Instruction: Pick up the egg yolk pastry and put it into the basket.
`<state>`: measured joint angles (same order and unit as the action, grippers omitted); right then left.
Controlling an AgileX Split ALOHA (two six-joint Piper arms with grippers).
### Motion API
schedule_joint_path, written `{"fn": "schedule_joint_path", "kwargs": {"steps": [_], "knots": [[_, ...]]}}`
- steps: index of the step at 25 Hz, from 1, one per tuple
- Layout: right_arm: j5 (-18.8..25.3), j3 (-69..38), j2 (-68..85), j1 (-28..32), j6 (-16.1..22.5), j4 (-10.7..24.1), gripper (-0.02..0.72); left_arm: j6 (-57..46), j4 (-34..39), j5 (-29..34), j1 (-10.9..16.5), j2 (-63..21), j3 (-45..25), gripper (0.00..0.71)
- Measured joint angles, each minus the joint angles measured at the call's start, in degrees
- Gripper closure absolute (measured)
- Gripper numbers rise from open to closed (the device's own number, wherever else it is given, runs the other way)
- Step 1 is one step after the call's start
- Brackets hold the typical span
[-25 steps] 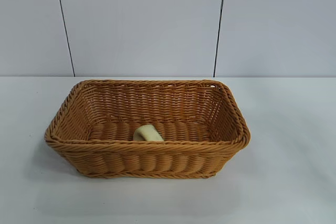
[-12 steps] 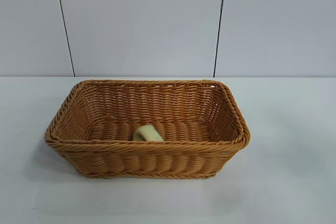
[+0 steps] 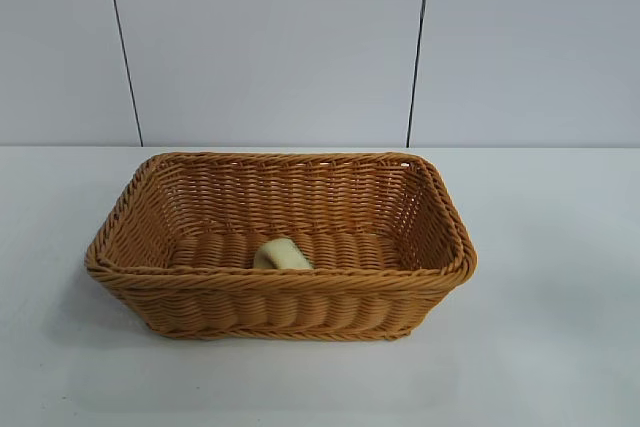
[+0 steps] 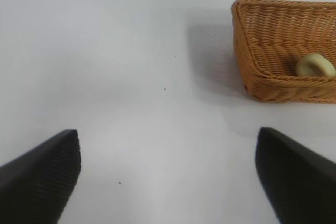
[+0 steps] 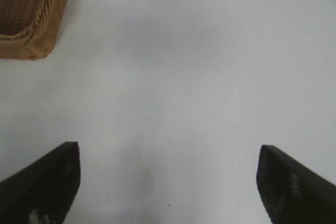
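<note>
The small pale yellow-cream egg yolk pastry (image 3: 281, 254) lies inside the orange-brown woven wicker basket (image 3: 280, 279) at frame centre, near its front wall. The left gripper (image 4: 168, 174) and right gripper (image 5: 168, 179) hover over the bare white table (image 3: 560, 327), jaws spread wide, holding nothing.

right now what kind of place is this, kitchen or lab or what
Probably a lab-style test bench, not a kitchen: a bare white table, plain panelled wall, and only a wicker basket holding an egg yolk pastry.
</note>
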<state>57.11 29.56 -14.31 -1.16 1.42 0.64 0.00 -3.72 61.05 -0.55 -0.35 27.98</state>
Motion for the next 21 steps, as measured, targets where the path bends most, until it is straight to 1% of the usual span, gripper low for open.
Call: {"fn": "schedule_joint_path", "kwargs": {"steps": [9,21], "knots": [[0.1,-0.2,13.5,0.0,0.0,0.0,0.071,0.0,0.0,0.0,0.0,0.0,0.0,0.014],[0.2,-0.4,14.7,0.0,0.0,0.0,0.071,0.0,0.0,0.0,0.0,0.0,0.0,0.014]]}}
